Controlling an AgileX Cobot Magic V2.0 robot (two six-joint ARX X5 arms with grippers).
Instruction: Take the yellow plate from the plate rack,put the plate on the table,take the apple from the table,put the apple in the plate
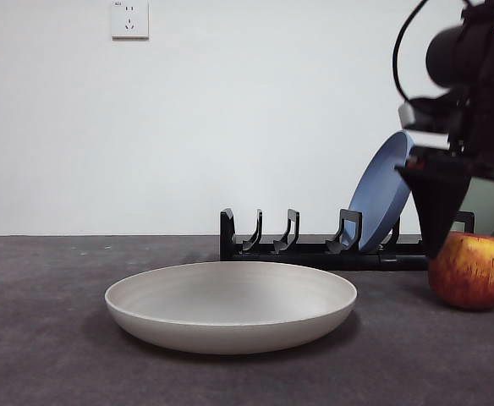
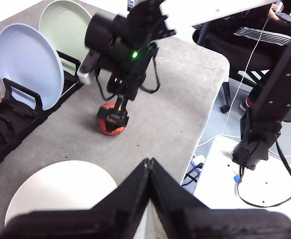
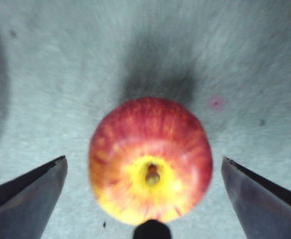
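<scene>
1. Your right fingers (image 3: 145,199) are spread wide, one on each side of the apple (image 3: 150,159), with a clear gap between each finger and the fruit; nothing is grasped.
2. In the right wrist view you look straight down on the apple's stem, and the apple rests on the tabletop (image 3: 61,74) with its shadow beside it.
3. In the front view that right gripper (image 1: 440,211) hangs dark, just above and beside the apple (image 1: 472,271), which sits near the picture's right edge.
4. Your left fingers (image 2: 149,167) are clenched together with nothing between them, held above the plate (image 2: 61,191) and well apart from the apple (image 2: 111,121).
5. The plate (image 1: 230,304) lies flat and empty on the tabletop (image 1: 44,338), in front of the rack (image 1: 315,249) and near the apple without touching it.
6. The rack holds a blue plate (image 1: 382,199) leaning in one slot, and a green plate (image 1: 488,207) sits further along, partly hidden by the right arm.
7. The slots at the other end of the rack (image 2: 6,124) stand empty.
</scene>
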